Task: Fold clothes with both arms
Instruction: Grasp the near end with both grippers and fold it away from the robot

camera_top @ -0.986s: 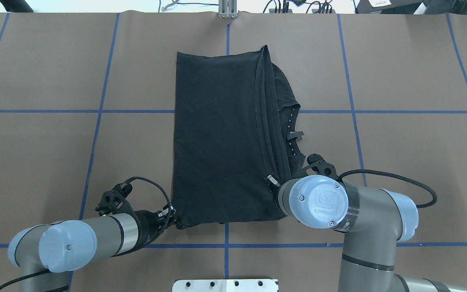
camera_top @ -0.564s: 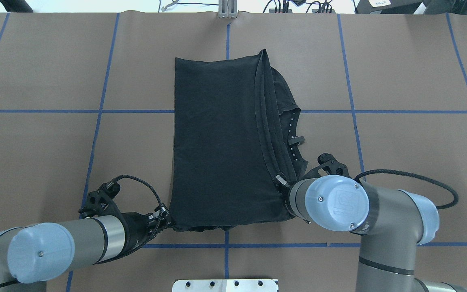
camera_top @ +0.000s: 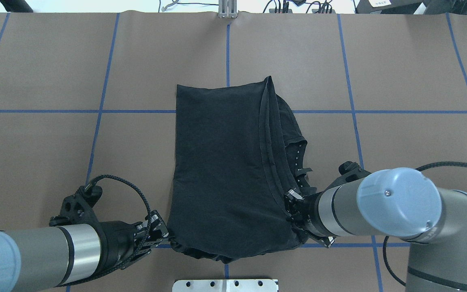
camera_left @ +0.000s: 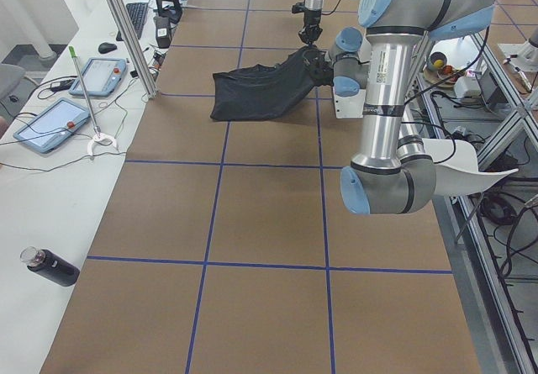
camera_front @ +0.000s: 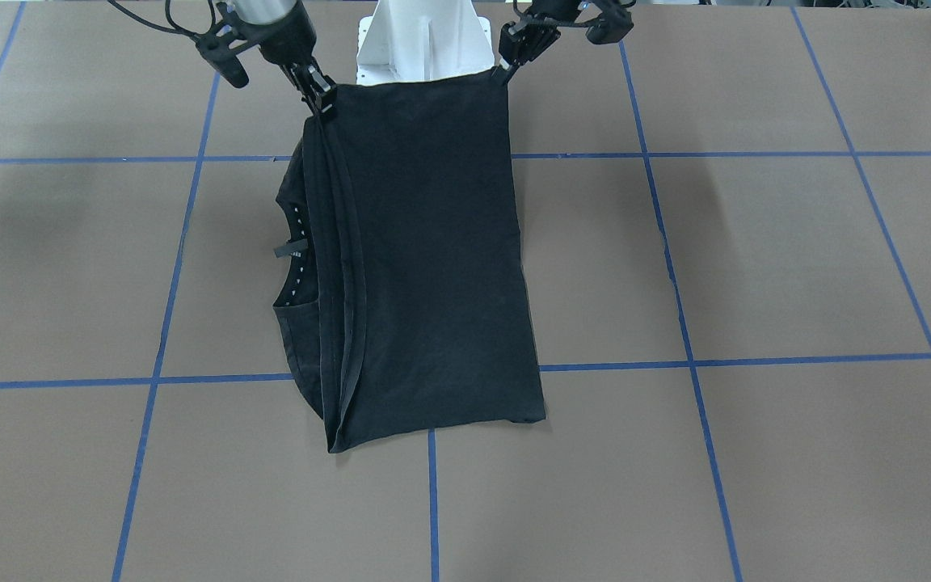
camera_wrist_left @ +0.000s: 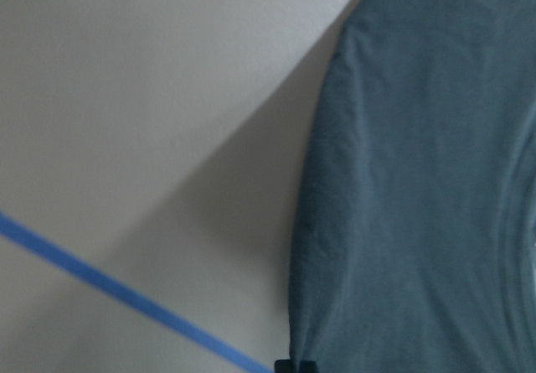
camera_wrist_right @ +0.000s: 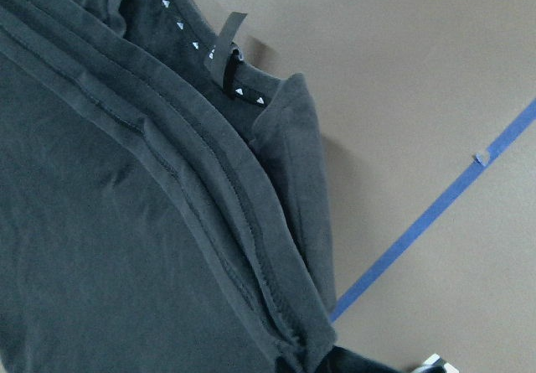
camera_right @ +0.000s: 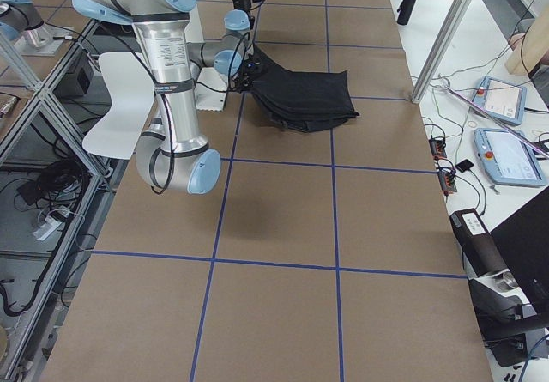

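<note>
My left claw (camera_top: 165,234) and right claw (camera_top: 291,205) each pinched a near corner; I judged the T-shirt (camera_top: 221,162) limp, light, sagging between.

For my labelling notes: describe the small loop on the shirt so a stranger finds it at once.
On the brown table lies a folded black T-shirt. Its collar shows at the edge on the robot's right, trimmed with small white marks. The loop is the only strip jutting outward from that collar.
</note>
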Controlling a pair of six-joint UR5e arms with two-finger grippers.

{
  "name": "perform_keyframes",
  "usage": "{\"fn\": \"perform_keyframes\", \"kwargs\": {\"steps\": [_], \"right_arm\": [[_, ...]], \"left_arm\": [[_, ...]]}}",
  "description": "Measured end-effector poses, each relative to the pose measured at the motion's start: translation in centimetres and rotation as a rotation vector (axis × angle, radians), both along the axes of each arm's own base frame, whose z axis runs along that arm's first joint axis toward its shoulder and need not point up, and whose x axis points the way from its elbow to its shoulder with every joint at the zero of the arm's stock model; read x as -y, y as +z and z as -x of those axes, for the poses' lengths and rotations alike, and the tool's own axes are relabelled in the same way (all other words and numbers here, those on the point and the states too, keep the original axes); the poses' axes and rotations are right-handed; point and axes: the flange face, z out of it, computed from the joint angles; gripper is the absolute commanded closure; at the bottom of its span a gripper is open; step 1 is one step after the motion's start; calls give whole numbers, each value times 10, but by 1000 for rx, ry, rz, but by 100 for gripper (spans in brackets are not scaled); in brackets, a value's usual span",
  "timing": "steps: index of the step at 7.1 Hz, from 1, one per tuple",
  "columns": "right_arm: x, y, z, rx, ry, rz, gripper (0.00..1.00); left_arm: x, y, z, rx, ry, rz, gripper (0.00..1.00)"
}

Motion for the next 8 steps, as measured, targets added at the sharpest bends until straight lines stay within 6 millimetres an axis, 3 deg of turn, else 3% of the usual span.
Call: {"fn": "perform_keyframes", "kwargs": {"steps": [1, 2, 4, 6, 8], "right_arm": [[19, -8, -16, 27, 6, 31, 100], [57, -12, -22, 36, 37, 68, 100], [149, -16, -19, 25, 103, 139, 100], [215, -18, -1, -10, 130, 145, 100], [265, -21, 31, -52, 124, 139, 100]], "left_arm": [[12, -10, 9, -13, -15, -2, 100], [44, -17, 12, -3, -46, -15, 100], [127, -25, 4, 68, -85, -51, 100], [188, -7, -4, 161, -118, -93, 100], [223, 6, -15, 208, -138, -111, 100]]}}
